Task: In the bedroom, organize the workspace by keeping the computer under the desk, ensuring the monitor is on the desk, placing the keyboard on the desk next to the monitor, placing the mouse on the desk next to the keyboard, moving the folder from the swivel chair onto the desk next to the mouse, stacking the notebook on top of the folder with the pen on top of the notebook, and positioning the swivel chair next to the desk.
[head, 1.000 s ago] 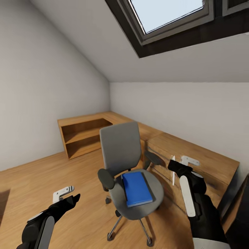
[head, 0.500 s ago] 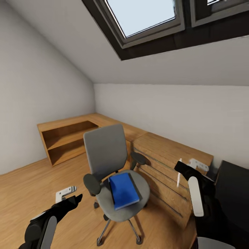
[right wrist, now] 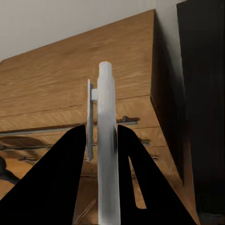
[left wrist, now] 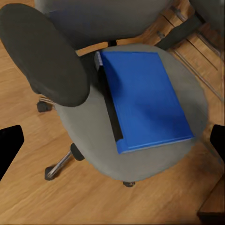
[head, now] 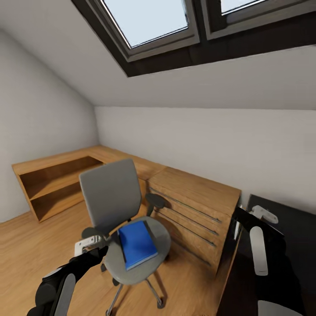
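**A:** What is the right gripper carrying?

**B:** Its jaws are clenching a white pen, held upright between the two dark fingers. In the head view the pen is just a thin white stick at the fingertips, so I am trusting the wrist camera on that.

**A:** And the left one?

**B:** The left gripper is hanging released over the swivel chair, its fingertips spread to either side of the seat. The blue folder is lying flat on the grey cushion, just beside the near armrest.

**A:** So the folder is the step in hand?

**B:** I am judging so. The pen goes last on the stack, so the right arm should be keeping its grip steady. The left should be coming down on a free edge of the folder, clear of the armrest, since a swivel seat may turn under a push.

**A:** Where is the bench?

**B:** A dark surface is showing at the right, probably the bench. A wooden drawer unit is standing against the white wall, with an open shelf further left, a wooden floor, and skylights in the sloping ceiling.
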`<state>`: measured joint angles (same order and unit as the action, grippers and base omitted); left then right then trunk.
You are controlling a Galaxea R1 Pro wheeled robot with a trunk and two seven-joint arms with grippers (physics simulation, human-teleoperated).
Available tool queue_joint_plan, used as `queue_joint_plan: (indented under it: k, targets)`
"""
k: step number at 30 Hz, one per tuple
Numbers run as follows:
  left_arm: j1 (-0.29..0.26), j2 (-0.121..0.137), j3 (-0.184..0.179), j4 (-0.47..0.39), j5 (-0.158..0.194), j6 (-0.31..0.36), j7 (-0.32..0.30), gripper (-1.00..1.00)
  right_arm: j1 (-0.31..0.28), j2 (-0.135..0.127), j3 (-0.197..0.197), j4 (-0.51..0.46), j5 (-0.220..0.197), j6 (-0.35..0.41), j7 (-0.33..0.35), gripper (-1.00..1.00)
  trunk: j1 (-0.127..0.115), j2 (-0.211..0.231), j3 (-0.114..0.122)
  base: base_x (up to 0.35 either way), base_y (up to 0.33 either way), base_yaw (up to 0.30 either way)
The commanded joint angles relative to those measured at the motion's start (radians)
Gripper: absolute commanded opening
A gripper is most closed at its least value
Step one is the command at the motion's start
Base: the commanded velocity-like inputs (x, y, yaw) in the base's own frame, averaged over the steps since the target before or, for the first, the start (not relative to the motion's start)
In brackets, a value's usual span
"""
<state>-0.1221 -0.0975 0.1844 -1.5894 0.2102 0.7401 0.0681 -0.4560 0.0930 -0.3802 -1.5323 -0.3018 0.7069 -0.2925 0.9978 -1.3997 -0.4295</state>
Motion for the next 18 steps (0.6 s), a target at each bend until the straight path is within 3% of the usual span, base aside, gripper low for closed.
queue_joint_plan:
  k: [1, 8, 13, 18]
  targets:
    - [-0.001, -0.001, 0.001, -0.002, 0.011, 0.005, 0.007, 1.00, -0.001, -0.003, -0.002, 0.000, -0.012, 0.002, -0.008, -1.00, 0.000, -0.001, -0.001, 0.000, -0.254, -0.296]
    - [-0.001, 0.000, 0.001, -0.002, 0.011, 0.005, 0.007, 1.00, -0.001, -0.009, -0.004, 0.000, -0.013, 0.003, -0.009, -1.00, 0.000, -0.001, -0.001, 0.000, -0.286, -0.282]
    - [-0.001, 0.000, 0.002, -0.002, 0.010, 0.005, 0.007, 1.00, -0.001, -0.011, -0.003, 0.001, -0.008, 0.001, -0.010, -1.00, 0.000, -0.001, -0.001, 0.000, -0.296, -0.052]
    - [-0.001, 0.001, 0.003, -0.002, 0.011, 0.005, 0.006, 1.00, -0.003, -0.024, 0.000, 0.070, -0.004, 0.001, -0.018, -1.00, 0.000, -0.001, -0.001, 0.000, -0.097, -0.006]
